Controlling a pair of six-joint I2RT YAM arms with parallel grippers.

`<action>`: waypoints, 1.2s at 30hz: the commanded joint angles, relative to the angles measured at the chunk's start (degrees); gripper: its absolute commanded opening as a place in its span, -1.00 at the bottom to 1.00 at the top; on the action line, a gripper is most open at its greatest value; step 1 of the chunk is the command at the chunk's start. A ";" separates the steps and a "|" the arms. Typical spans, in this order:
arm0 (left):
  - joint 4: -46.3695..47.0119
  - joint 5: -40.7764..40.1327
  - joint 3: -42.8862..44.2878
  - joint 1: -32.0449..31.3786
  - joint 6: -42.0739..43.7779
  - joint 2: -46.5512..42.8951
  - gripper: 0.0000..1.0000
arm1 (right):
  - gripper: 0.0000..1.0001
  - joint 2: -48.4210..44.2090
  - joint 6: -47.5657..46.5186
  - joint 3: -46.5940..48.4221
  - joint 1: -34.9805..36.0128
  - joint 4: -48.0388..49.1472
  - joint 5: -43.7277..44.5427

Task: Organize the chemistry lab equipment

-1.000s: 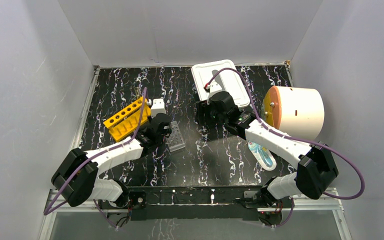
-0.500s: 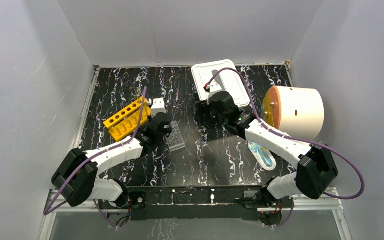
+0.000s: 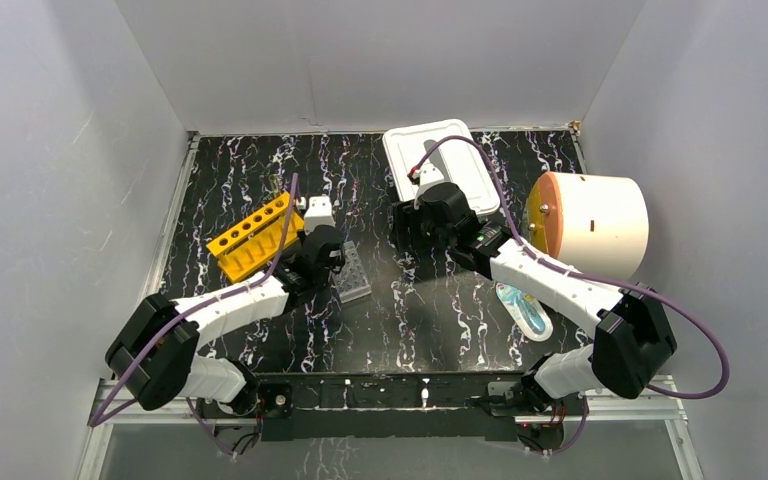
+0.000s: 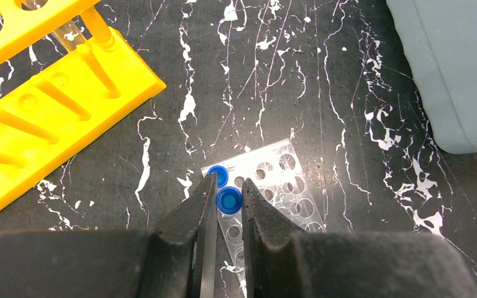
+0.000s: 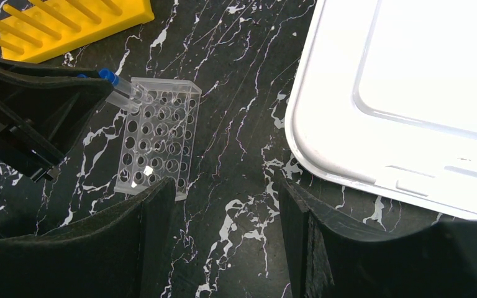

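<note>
The table (image 3: 430, 320) is black with white marble veins, the rack (image 3: 250, 238) yellow, the plate (image 3: 353, 276) and tube (image 5: 124, 94) clear, the cap (image 4: 228, 200) blue, the tray (image 3: 410, 145) white, the drum (image 3: 605, 225) cream with an orange face.

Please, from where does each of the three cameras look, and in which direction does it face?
Top view: sits high behind the arms, looks down on the table; both arms show, bases at the bottom.
Left wrist view: sits on the left arm, looks down past the left gripper, shut on a blue-capped tube at the clear plate.
Right wrist view: sits on the right arm, looks down past the open right gripper at the white tray.
Shared: both wrist views show the clear plate, the tube and the yellow rack.
</note>
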 commanded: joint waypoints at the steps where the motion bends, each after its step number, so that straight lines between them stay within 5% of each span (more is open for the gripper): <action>1: -1.56 -1.77 -0.46 -0.46 1.25 -0.47 -0.83 | 0.41 -0.16 0.39 0.90 -0.44 1.13 -0.35; 36: 8.05 -11.46 -5.13 -5.41 2.30 -3.34 -0.77 | 0.39 2.05 1.64 3.80 -0.52 -2.46 -3.13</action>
